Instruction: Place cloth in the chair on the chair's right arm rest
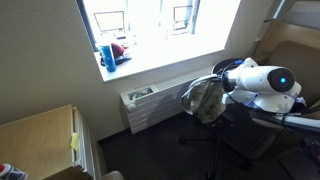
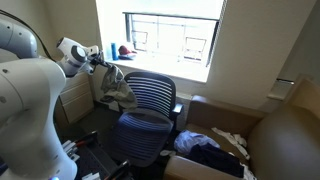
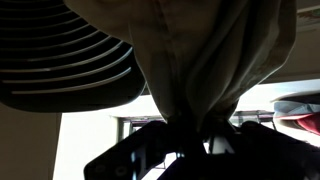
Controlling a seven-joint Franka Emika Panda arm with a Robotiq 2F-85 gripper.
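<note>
A grey-olive cloth (image 1: 205, 98) hangs from my gripper (image 1: 228, 85), which is shut on its top. In an exterior view the cloth (image 2: 117, 88) dangles beside the chair back (image 2: 152, 96), above the chair's arm rest on that side, with my gripper (image 2: 97, 61) holding it up. The wrist view is upside down: the cloth (image 3: 215, 55) bunches into my jaws (image 3: 195, 140), and the ribbed chair back (image 3: 70, 60) lies beside it. The chair seat (image 2: 142, 128) is dark blue and bare.
A white radiator (image 1: 150, 105) stands under the window sill (image 1: 160, 55), which holds a blue cup (image 1: 108, 55) and a red object. A wooden cabinet (image 1: 40, 140) is close by. A tan couch with clothes (image 2: 215, 150) sits beside the chair.
</note>
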